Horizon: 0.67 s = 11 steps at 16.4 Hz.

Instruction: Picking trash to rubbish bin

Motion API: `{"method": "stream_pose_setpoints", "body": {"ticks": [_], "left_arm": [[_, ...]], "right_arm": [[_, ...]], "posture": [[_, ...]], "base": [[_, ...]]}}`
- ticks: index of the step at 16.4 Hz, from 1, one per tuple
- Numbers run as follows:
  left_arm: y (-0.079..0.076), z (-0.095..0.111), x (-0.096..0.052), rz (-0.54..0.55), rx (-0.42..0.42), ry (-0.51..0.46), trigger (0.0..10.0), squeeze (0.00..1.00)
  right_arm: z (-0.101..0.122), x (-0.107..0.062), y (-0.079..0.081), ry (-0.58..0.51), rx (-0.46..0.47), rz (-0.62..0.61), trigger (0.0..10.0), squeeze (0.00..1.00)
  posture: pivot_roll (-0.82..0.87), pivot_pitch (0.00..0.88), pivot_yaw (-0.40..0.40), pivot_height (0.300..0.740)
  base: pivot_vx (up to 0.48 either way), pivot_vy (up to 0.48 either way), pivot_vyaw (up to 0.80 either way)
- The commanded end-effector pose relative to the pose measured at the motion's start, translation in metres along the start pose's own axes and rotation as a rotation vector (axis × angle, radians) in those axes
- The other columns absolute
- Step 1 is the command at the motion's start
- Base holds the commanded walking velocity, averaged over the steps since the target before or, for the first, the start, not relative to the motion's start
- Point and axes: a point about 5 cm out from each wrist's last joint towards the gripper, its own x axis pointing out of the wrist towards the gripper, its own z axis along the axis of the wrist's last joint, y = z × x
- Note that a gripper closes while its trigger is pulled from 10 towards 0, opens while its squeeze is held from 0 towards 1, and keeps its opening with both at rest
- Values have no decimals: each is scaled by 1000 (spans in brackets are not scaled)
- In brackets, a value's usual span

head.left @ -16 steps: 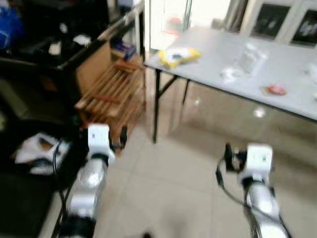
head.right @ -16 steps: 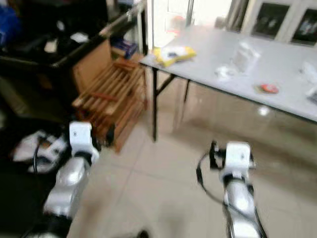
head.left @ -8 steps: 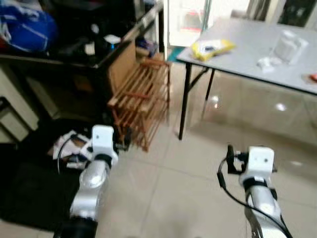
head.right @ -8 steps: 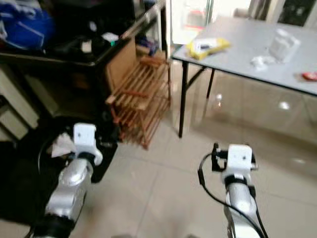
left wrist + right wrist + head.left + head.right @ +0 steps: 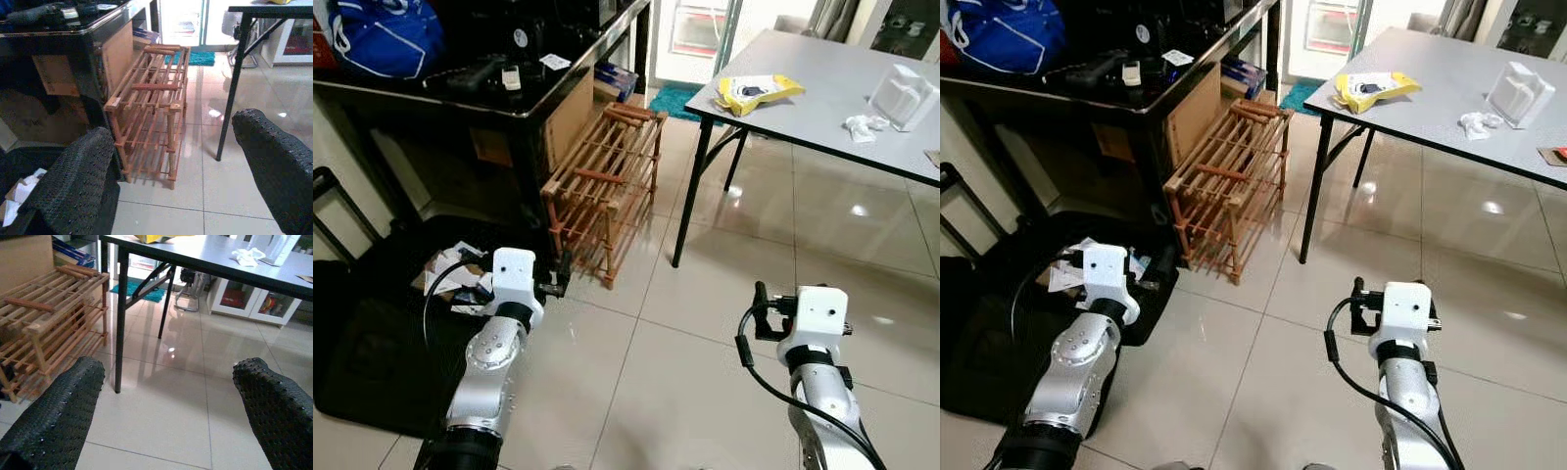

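Tiled floor [image 5: 705, 392], wooden rack [image 5: 602, 186] beside grey table [image 5: 822, 108] | head: crumpled paper [image 5: 460, 279] on black mat | wrists: left gripper [image 5: 171, 166], right gripper [image 5: 166, 401] spread wide, empty

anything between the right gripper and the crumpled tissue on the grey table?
Yes: the grey table edge. The right gripper hangs open at about tabletop height, while the crumpled tissue lies on top. Bare floor lies between.

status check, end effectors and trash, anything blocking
Left end effector open, empty; right end effector open, empty. Crumpled white trash and yellow packet on grey table. Wooden rack stands left of the table.
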Motion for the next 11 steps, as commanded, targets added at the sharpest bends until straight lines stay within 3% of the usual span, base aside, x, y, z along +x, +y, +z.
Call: {"method": "stream_pose_setpoints", "body": {"ticks": [1, 9, 11], "left_arm": [[-2, 6, 1, -21, 18, -28, 10000, 0], [-3, 2, 0, -27, 22, -19, 10000, 0], [-3, 2, -1, -27, 21, -17, 10000, 0]], "right_arm": [[-1, 2, -3, 3, 0, -11, 10000, 0], [-1, 2, -4, 9, 8, -12, 10000, 0], [0, 3, -4, 11, 15, -9, 10000, 0]], "posture": [[-63, 81, 27, 740], [-66, 75, 25, 740], [-66, 75, 22, 740]], "base": [[401, 0, 0], [462, 0, 0], [420, 0, -800]]}}
